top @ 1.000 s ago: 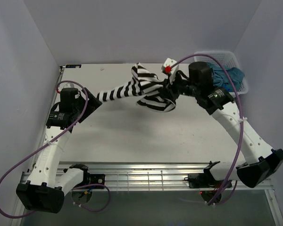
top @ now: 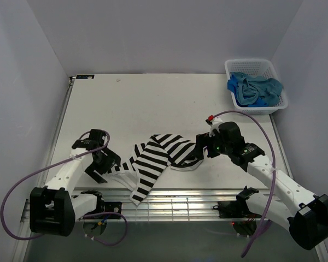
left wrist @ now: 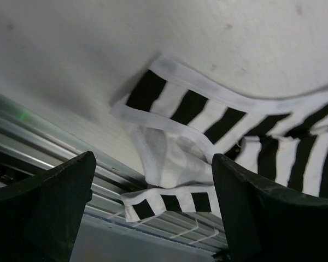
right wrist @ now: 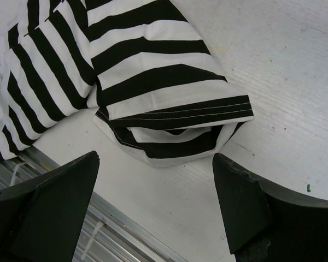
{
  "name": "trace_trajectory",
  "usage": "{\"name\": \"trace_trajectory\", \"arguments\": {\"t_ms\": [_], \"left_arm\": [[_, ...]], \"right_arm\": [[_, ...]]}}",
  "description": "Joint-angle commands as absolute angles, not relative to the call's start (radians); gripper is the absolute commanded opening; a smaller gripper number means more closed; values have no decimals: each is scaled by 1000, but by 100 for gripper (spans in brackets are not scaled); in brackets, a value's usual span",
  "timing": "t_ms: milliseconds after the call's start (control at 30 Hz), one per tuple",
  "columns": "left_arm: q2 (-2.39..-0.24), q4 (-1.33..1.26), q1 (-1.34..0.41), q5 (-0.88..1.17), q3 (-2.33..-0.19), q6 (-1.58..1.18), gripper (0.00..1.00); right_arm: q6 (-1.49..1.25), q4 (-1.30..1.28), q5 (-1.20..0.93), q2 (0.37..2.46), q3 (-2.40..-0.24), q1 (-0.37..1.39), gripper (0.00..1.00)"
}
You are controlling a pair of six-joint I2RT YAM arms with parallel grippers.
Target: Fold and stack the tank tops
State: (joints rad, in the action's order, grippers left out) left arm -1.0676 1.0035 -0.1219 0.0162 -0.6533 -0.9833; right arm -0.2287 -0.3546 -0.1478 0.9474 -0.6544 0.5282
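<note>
From above: black-and-white striped soft cloth tank top (top: pixel 158 157) lying loose and rumpled on the matte white table (top: pixel 153 103), close to the near edge, one long striped strip trailing over the ribbed metal rail (top: pixel 175 203) there. At the garment's left end, low over the surface, the left gripper (top: pixel 101 166); at its right end, somewhat higher, the right gripper (top: pixel 199 148). Jaw spacing hard to judge from this height. In the far right corner, well apart from the striped garment, a white plastic lattice basket (top: pixel 250 62) with sloping walls, holding a muted teal-blue cloth top (top: pixel 269 87) and a bright royal blue cloth top (top: pixel 236 86), bunched together in soft folds.

Left wrist: two dark, blunt, matte fingers (left wrist: pixel 54 202) set wide apart, nothing pinched between, so claw open. Beyond them a narrow strap end of the striped garment, bound in plain white edging, doubled over itself, partly on the white table, partly across the grooved metal rail and a thin wire grid (left wrist: pixel 175 236) below. Faint grey scuffs on the tabletop.

Right wrist: dark fingers (right wrist: pixel 246 207) of the same kind, spread wide and empty, claw open here too. Between and beyond them the hem of the striped garment, double line of stitching along a black band, bottom edge curled under into a small flattened roll, resting on the table just short of the rail. Fine linear grain across the tabletop; tiny green speck (right wrist: pixel 308 188) near one finger.
</note>
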Motion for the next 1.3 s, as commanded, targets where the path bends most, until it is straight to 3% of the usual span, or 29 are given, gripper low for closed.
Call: {"name": "trace_trajectory", "arguments": {"t_ms": [0, 367, 433, 600, 733, 967, 1133, 1267], "left_arm": [[-1143, 1101, -123, -132, -681, -1133, 98], [-1264, 951, -123, -135, -614, -1221, 98], [-1288, 930, -123, -124, -614, -1206, 92], [-1350, 835, -124, -60, -588, -1148, 52], [-1387, 793, -124, -43, -568, -1117, 0], [-1373, 775, -124, -67, -617, -1060, 0], [-1327, 775, -124, -74, -638, -1034, 0], [-1321, 775, -124, -71, -647, -1020, 0]], "right_arm": [[-245, -279, -199, 975, -664, 537, 90], [-180, -268, -198, 1048, -724, 538, 90], [-169, -275, -212, 1065, -745, 538, 90], [-164, -273, -209, 1103, -768, 537, 90], [-146, -290, -206, 1124, -798, 564, 90], [-164, -359, -11, 1201, -880, 742, 90], [-294, -436, 155, 1265, -904, 886, 90], [-452, -439, 198, 1293, -876, 904, 90]]}}
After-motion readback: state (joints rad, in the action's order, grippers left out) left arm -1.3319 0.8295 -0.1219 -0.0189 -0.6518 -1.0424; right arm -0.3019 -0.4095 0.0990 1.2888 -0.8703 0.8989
